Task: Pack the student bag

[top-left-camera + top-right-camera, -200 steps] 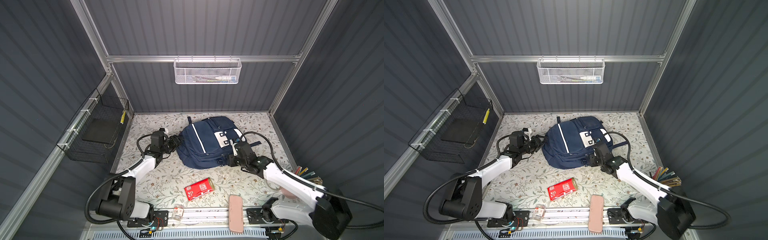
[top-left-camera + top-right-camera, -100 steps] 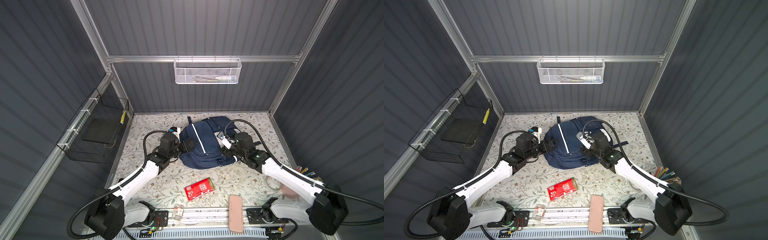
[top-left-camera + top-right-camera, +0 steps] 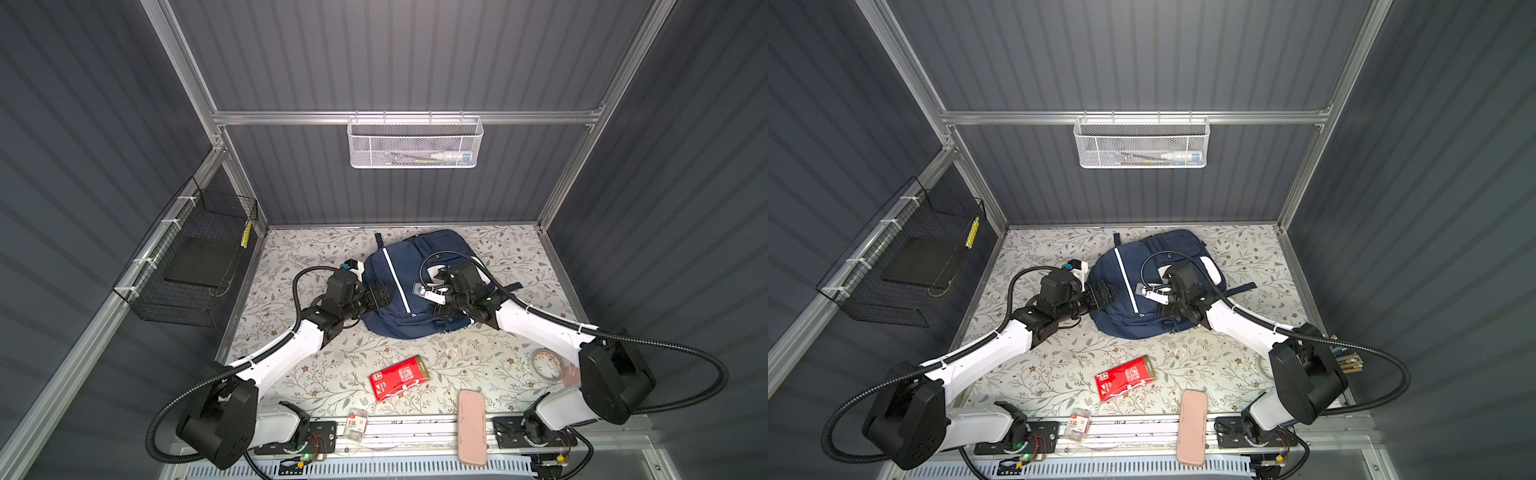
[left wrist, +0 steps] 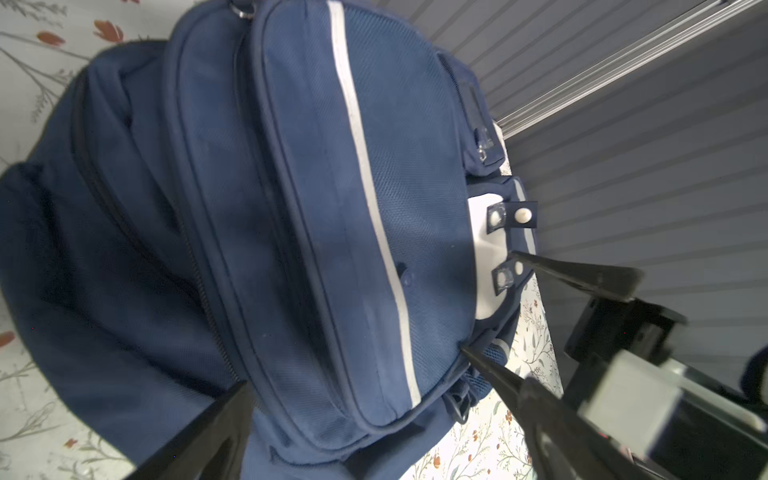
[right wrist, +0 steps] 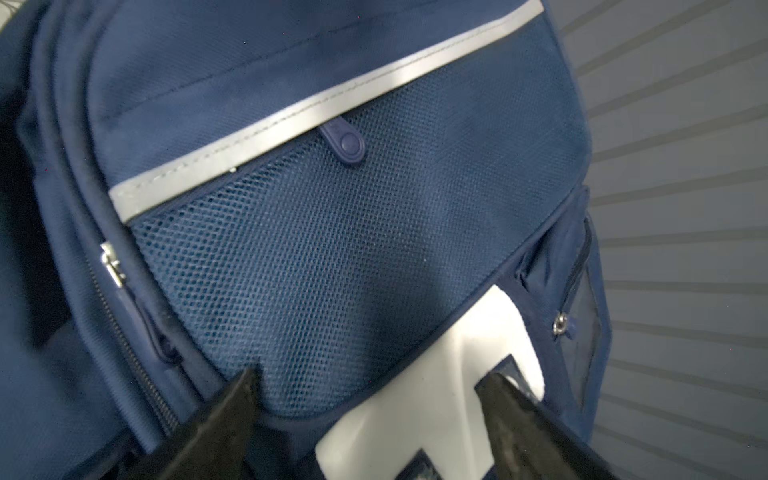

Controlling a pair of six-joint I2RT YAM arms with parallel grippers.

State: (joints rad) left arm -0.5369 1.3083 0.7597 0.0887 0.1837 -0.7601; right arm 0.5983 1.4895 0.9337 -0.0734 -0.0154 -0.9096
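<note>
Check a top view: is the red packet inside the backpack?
No, the red packet lies on the floral tabletop, apart from the navy backpack.

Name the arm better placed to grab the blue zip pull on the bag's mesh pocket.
Right, probably: the right gripper hangs open over the student bag, with the blue zip pull just ahead of it. The left gripper sits at the bag's side.

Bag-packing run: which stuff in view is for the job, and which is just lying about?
Job: bag; probably to pack: red packet, pink case, small box, tape roll.
Lying about: white basket, black basket.
</note>
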